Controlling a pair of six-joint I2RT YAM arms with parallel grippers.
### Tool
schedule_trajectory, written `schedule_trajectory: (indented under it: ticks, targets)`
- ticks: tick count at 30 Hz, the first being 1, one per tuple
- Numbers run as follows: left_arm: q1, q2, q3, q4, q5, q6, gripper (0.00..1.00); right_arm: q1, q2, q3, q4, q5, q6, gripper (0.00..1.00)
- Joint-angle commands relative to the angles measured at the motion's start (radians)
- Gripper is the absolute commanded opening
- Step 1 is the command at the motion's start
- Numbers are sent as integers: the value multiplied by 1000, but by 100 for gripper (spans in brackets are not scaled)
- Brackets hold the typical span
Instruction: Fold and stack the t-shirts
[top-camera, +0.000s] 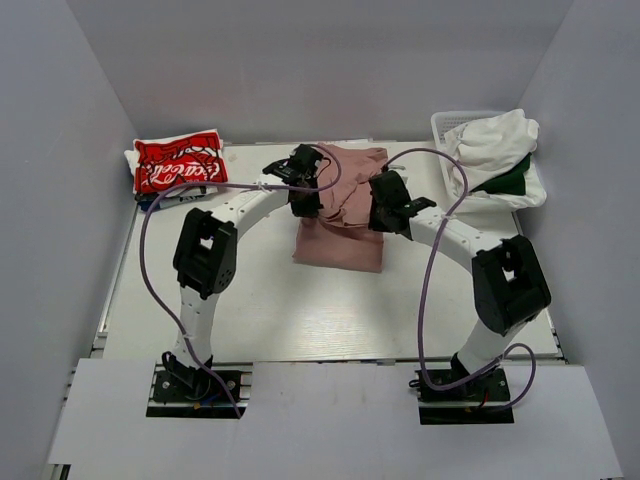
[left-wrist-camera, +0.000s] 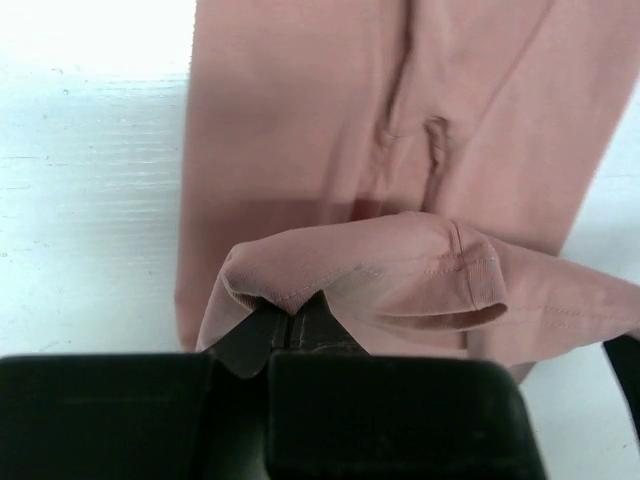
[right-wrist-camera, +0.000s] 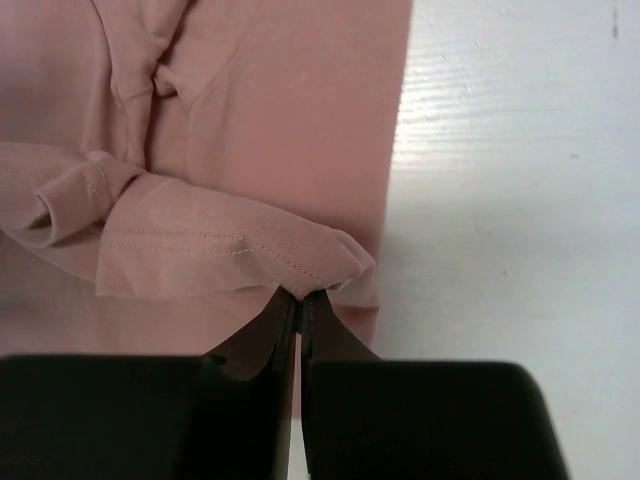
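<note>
The dusty-pink t-shirt (top-camera: 340, 235) lies partly folded in the middle of the table, its middle part lifted. My left gripper (top-camera: 305, 198) is shut on its left edge, and the left wrist view shows the cloth (left-wrist-camera: 380, 270) pinched at the tips (left-wrist-camera: 292, 312). My right gripper (top-camera: 382, 210) is shut on the right edge, and the right wrist view shows the hem (right-wrist-camera: 230, 250) pinched at the tips (right-wrist-camera: 300, 296). A folded red t-shirt with white script (top-camera: 178, 163) lies at the back left. A white t-shirt (top-camera: 495, 140) and a dark green one (top-camera: 508, 180) sit in the basket.
The white lattice basket (top-camera: 448, 124) stands at the back right corner. White cloth shows under the red shirt's left edge (top-camera: 131, 158). Grey walls enclose the table on three sides. Purple cables loop from both arms.
</note>
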Motion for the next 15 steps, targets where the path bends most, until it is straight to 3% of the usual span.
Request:
schedule_trajectory:
  ticks: [1,3,4,5,6,8,9,11,12,14,15]
  targets:
    - [33,10,33,-6,38,21,0,-17,50,60,73,-67,-37,0]
    - [44,22,43,28,64,31,1,-34,79,77,85,-87,-41,0]
    - [44,45,43,37,83,32,6,-49,100,86,90,-87,-38,0]
    - [53,60,76,66,97,48,35,-54,126,99,105,-83,-37,8]
    - [53,80,104,66,97,48,48,-69,143,125,114,-78,-32,16]
    - [67,164,244,42,97,48,62,-91,226,168,148,-37,-15,41]
    - [96,194,303,22,97,48,74,-109,250,281,139,-28,14,48]
    - [129,247,484,-30,97,39,86,-138,345,358,102,15,22,54]
    - [165,275,527,-30,123,26,94,-145,364,488,76,9,25,66]
    - [191,251,544,3,140,25,100,-155,396,549,-2,-34,22,70]
    - [200,185,508,31,149,25,100,-152,387,543,-1,-69,-16,86]
